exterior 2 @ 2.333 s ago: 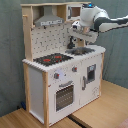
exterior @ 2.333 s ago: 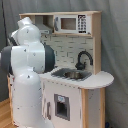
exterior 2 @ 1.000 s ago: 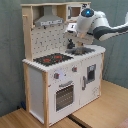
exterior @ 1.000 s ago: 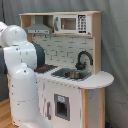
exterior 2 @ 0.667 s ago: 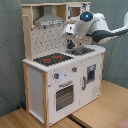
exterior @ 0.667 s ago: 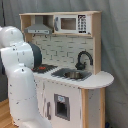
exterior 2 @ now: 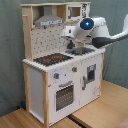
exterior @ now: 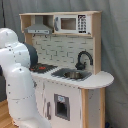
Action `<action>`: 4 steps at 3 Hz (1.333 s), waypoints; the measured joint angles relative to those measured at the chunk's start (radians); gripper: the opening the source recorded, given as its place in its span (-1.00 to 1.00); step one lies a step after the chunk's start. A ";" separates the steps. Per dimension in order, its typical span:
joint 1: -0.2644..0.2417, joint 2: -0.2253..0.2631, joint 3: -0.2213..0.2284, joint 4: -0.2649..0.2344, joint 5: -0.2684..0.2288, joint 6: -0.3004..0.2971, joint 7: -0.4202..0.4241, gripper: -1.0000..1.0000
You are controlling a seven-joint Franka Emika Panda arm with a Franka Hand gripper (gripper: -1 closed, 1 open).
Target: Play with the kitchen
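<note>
First exterior view: kitchen (exterior: 70, 65) fills centre and right of frame; black faucet (exterior: 83, 59) over grey sink (exterior: 71, 74), red-ringed hob (exterior: 42, 67) beside it. White arm (exterior: 17, 80) fills the left foreground, gripper hidden. Second exterior view: arm reaches in from the right over the sink end; gripper (exterior 2: 71, 46) near the backboard, finger opening cannot be told.
</note>
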 joint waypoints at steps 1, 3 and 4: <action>0.045 -0.022 -0.001 0.000 -0.090 -0.017 -0.031 1.00; 0.083 -0.126 -0.005 -0.020 -0.248 0.050 -0.047 1.00; 0.083 -0.152 -0.015 -0.037 -0.314 0.114 -0.007 1.00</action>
